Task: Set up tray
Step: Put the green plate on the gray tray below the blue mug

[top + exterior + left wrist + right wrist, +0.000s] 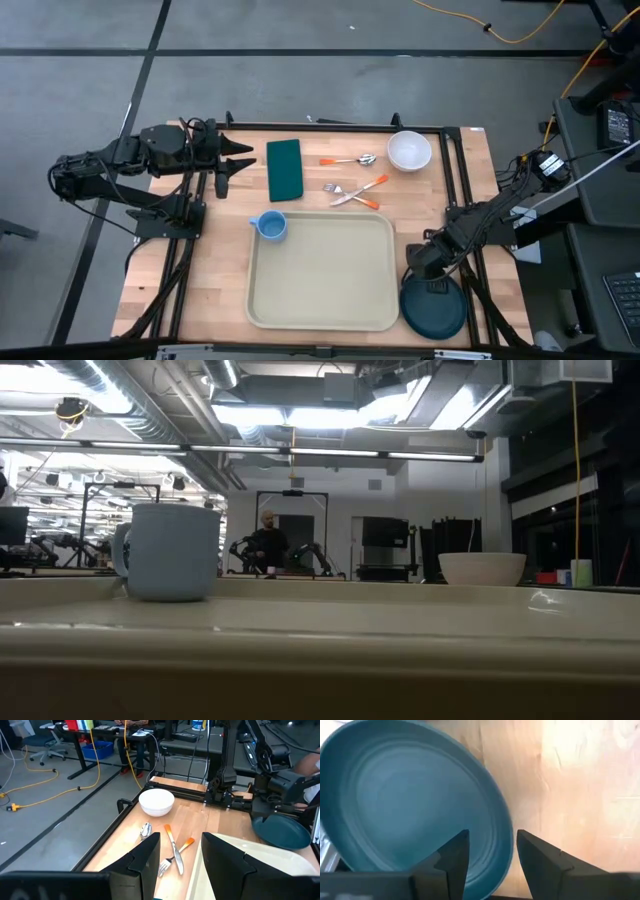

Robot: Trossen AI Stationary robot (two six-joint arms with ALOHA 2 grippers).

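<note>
From above, the tray [320,270] lay at lower centre of the table [200,290], only a blue mug on it. The mug [270,225] stood at its upper-left corner, just inside the rim. A green napkin [284,168] lay above that; to its right were a spoon [350,160], a fork [358,190] and a knife [352,196], the last two crossing, then a white bowl [409,151] at upper right. A dark blue plate [434,306] sat at lower right, beside the tray. The left gripper [238,158] hovered at left, next to the napkin, fingers spread and empty. The right gripper [420,262] hung over the plate's upper edge.

In the low view, the tray's rim [320,640] filled the bottom, the mug [170,550] at left and the bowl [483,568] at right behind it. A person [267,545] stood far back.

In the left wrist view, the spread fingers [145,865] framed the cutlery [175,852], with the bowl [156,801] beyond and the tray [280,860] and plate [282,831] at right.

In the right wrist view, the fingers [452,857] stood apart at the bottom, straddling the plate's rim [502,827], not pinching it.
</note>
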